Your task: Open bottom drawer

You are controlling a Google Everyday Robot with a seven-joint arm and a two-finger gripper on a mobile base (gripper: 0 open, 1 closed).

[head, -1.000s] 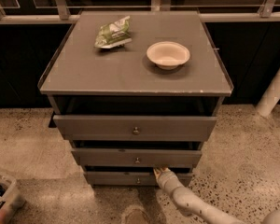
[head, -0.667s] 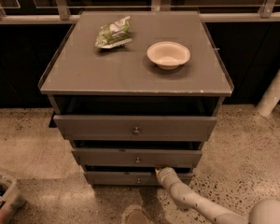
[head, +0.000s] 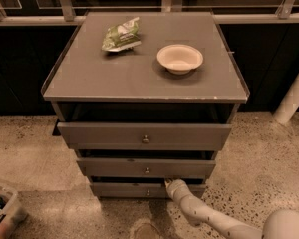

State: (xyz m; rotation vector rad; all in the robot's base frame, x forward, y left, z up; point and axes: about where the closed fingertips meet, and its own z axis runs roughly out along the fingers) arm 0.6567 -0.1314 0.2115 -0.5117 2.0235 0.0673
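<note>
The grey cabinet has three drawer fronts. The bottom drawer (head: 124, 190) is the narrowest, with a small round knob (head: 148, 192) at its centre; it sits slightly pulled out. My gripper (head: 169, 183) is at the end of the white arm coming from the lower right and rests at the top edge of the bottom drawer, just right of the knob. Its tips are tucked into the dark gap under the middle drawer (head: 146, 167).
The top drawer (head: 144, 136) stands a little out under the cabinet top (head: 79, 73), which bears a white bowl (head: 180, 58) and a green snack bag (head: 121, 34). A bin with cans (head: 1, 210) is at the lower left. A white post (head: 293, 99) stands right.
The arm has shifted slightly; the gripper stays at the bottom drawer's top edge, right of the knob. The drawers look unmoved.
</note>
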